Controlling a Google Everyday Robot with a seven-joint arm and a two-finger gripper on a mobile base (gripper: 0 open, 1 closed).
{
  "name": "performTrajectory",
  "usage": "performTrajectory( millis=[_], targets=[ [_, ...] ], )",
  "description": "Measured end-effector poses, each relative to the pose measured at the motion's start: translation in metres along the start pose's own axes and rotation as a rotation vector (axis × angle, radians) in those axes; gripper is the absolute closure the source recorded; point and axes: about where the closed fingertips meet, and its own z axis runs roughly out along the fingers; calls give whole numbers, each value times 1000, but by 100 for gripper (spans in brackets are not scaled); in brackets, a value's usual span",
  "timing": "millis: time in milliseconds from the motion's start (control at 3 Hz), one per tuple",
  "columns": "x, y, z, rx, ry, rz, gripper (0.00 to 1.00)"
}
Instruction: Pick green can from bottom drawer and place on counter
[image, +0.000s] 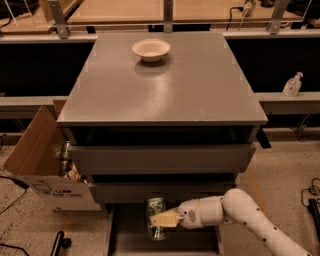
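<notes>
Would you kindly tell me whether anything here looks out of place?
Nothing stands out: the gripper holds the green can upright in the bottom drawer, and the white bowl sits upright on the counter.

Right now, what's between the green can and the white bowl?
Camera view: two closed drawer fronts, then bare counter. Gripper grips the green can over the bottom drawer.
</notes>
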Motion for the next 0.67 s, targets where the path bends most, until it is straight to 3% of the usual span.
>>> performTrajectory(
  millis=[333,667],
  targets=[
    [27,-39,-4,48,-29,-90,100],
    [56,-102,-18,66,-82,-176,100]
  ],
)
